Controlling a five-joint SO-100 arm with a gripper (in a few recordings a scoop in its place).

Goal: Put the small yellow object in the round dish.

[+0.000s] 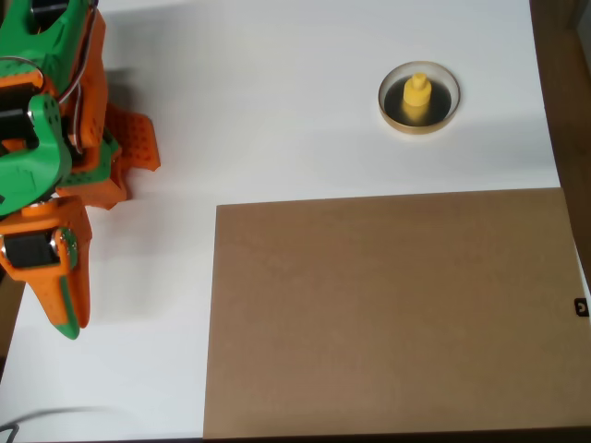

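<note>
Small yellow object (417, 95) upright inside round dish (419, 97), far right; gripper (65, 309) clenched, empty, near left.

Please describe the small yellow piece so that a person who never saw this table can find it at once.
On the white table, look past the far edge of the large brown board toward the upper right. There sits a small round dish with a pale rim and dark inside. The tiny bright yellow plastic piece, a disc with a knob, rests inside it.

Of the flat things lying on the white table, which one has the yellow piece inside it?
The round dish near the top right holds the small yellow object on its dark inside. The brown board below it is bare.
</note>
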